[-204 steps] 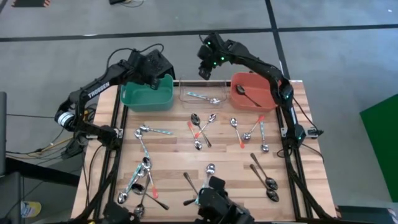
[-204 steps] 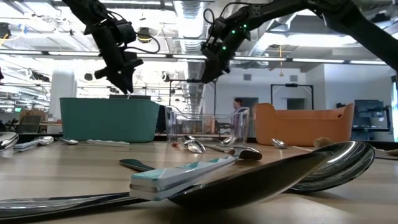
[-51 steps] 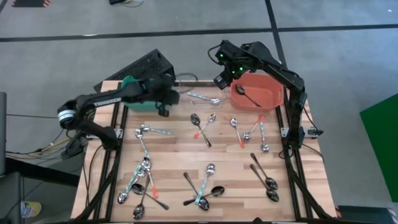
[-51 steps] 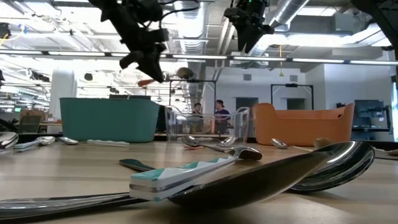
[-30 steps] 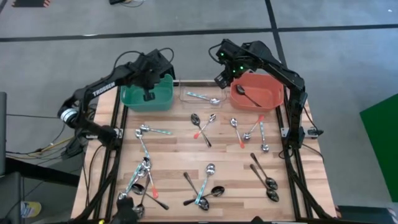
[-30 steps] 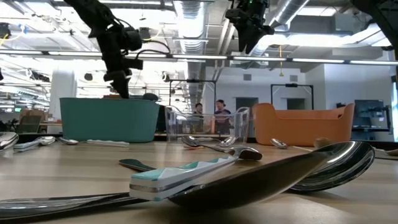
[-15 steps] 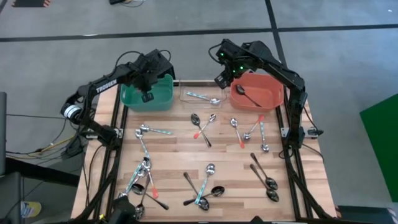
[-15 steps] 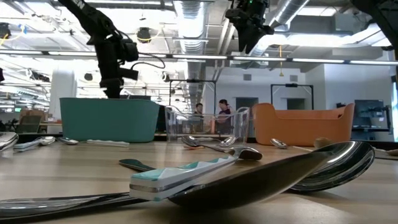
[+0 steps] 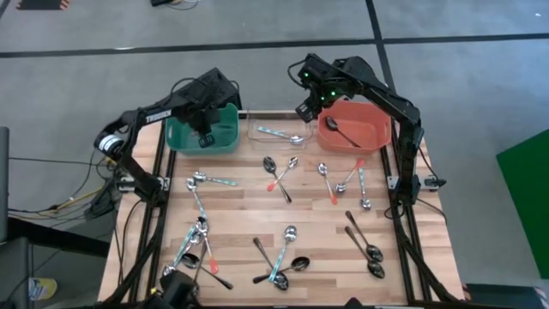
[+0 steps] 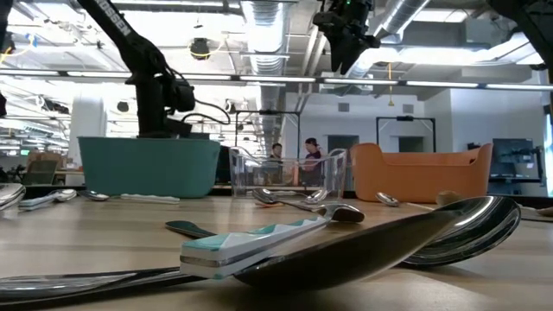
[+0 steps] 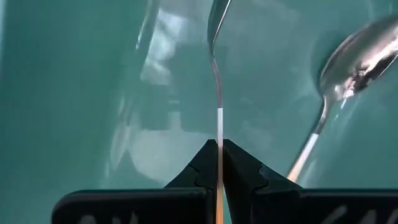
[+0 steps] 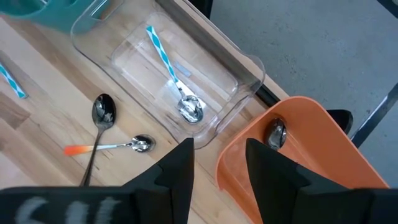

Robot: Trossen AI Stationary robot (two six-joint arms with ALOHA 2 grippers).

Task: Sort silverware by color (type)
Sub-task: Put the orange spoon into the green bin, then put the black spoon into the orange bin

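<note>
Looking down in the high view, the left jaws (image 9: 204, 137) hang inside the teal bin (image 9: 225, 142) at the far edge of the surface (image 9: 240, 215), while the right jaws (image 9: 304, 112) wait above the gap between the clear bin (image 9: 257, 136) and the orange bin (image 9: 377, 137). Most of the spoons (image 9: 283, 176) lie scattered on the wood, light and stiff, with slick metal bowls; the thin coloured handle is probably the best place to pinch one.

In the low view the left arm (image 10: 155, 91) drops behind the teal bin's wall, so its load is hidden there.

The left wrist view settles it: the jaws are pinched together on the handle of an orange-handled spoon (image 11: 218, 118), which runs straight out from between them, bowl end farthest away, inside the bin. A second spoon (image 11: 354, 56) rests on the bin floor beside it, apart from the jaws.

In the right wrist view the right jaws stand apart and empty, above the clear bin holding a teal-handled spoon (image 12: 174, 78).
</note>
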